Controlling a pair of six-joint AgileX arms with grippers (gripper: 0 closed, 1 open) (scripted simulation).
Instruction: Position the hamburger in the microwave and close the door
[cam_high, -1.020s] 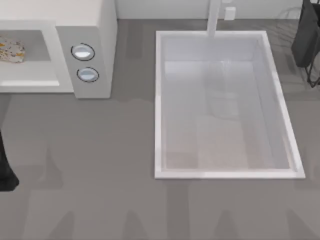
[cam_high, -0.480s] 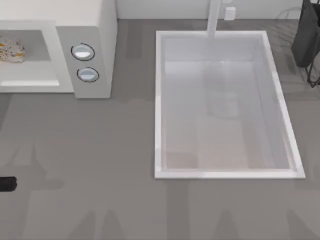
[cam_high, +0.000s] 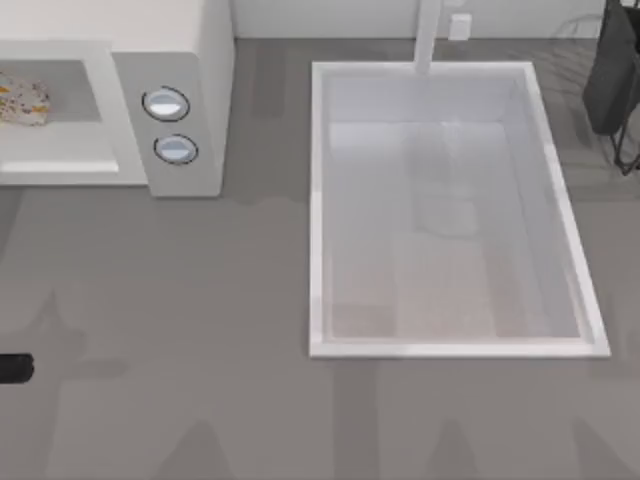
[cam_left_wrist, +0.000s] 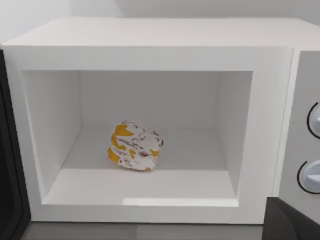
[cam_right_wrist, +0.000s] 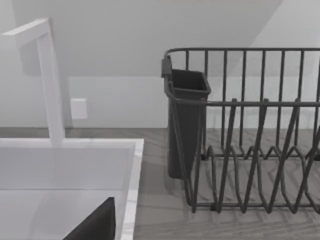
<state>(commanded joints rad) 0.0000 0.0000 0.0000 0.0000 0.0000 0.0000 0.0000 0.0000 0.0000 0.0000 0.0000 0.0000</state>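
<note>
The hamburger (cam_left_wrist: 135, 152) already sits on the floor of the microwave (cam_high: 190, 60) cavity. The door (cam_left_wrist: 11, 200), swung wide beside the cavity, lies nearest the left arm (cam_high: 14, 368), so closing probably falls to it. Neither gripper's finger state can be told.

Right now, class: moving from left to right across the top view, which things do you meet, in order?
hamburger inside the microwave → the two knobs → sink basin → faucet → dark dish rack
</note>
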